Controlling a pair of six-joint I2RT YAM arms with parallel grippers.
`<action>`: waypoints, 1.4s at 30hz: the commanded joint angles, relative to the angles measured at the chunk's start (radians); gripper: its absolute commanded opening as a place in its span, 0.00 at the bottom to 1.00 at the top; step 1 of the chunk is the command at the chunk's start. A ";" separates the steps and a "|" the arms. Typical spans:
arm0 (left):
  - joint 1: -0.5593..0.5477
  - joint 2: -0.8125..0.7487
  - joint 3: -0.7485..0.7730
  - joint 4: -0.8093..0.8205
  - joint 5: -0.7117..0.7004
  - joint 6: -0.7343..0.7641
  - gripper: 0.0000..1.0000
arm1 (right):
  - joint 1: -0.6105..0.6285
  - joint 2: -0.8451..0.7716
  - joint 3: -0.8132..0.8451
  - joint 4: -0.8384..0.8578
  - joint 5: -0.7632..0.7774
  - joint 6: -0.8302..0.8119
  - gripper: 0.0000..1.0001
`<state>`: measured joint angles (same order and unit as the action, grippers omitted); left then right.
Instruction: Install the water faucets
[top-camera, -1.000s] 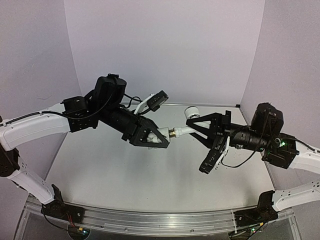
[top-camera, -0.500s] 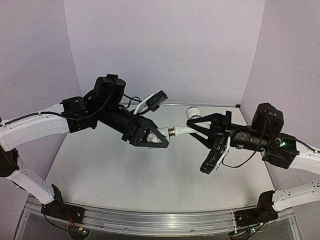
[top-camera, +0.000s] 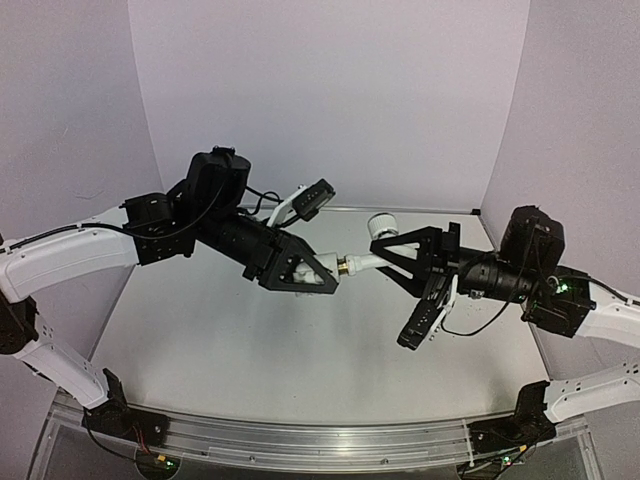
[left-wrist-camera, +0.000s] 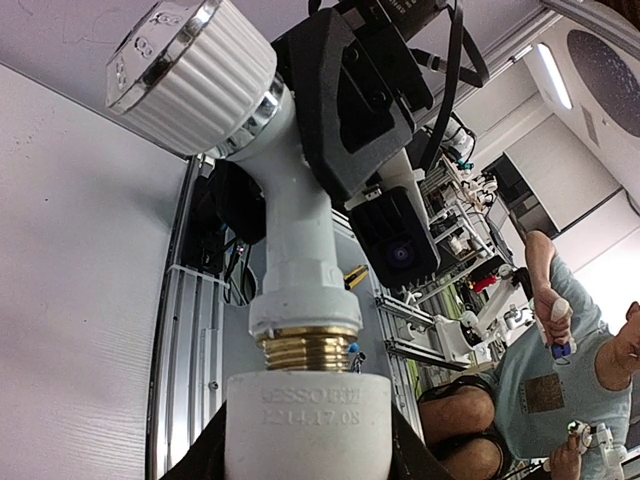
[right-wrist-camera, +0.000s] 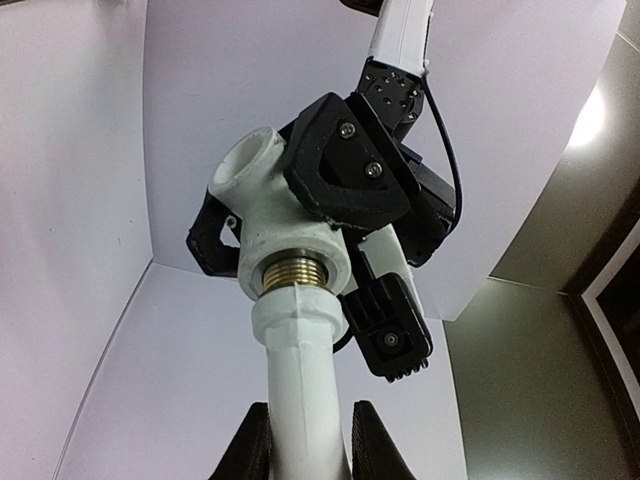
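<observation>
Both arms hold their parts in mid-air above the table's middle. My left gripper (top-camera: 316, 276) is shut on the short white cylindrical fitting (top-camera: 325, 280), which fills the bottom of the left wrist view (left-wrist-camera: 305, 425). My right gripper (top-camera: 396, 256) is shut on the white faucet's body (top-camera: 366, 263), gripping the stem (right-wrist-camera: 300, 400) from both sides. The faucet's brass thread (left-wrist-camera: 305, 348) sits partly inside the fitting's mouth (right-wrist-camera: 292, 272), with several turns still showing. Its round ribbed knob (left-wrist-camera: 190, 75) sticks up beside the right fingers (top-camera: 383, 224).
The grey table (top-camera: 250, 350) lies well below both grippers, with lilac walls on three sides. An aluminium rail (top-camera: 300, 440) runs along the near edge. In the left wrist view, a person (left-wrist-camera: 530, 380) sits beyond the table.
The right gripper and the faucet have barely moved. The left arm has held still.
</observation>
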<state>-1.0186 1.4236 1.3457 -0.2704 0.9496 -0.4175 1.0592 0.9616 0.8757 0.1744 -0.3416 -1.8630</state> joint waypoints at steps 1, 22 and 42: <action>0.003 0.000 0.016 0.090 0.056 -0.020 0.00 | 0.005 0.017 -0.003 0.092 0.050 -0.038 0.00; 0.008 -0.011 0.052 -0.011 -0.064 0.086 0.00 | 0.012 -0.009 0.017 -0.014 0.022 0.077 0.00; 0.002 0.037 0.146 -0.189 -0.126 0.242 0.00 | 0.026 0.035 0.162 -0.185 -0.074 0.319 0.00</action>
<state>-1.0161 1.4390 1.4200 -0.4385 0.8605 -0.2094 1.0660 0.9806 0.9562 0.0062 -0.3555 -1.5945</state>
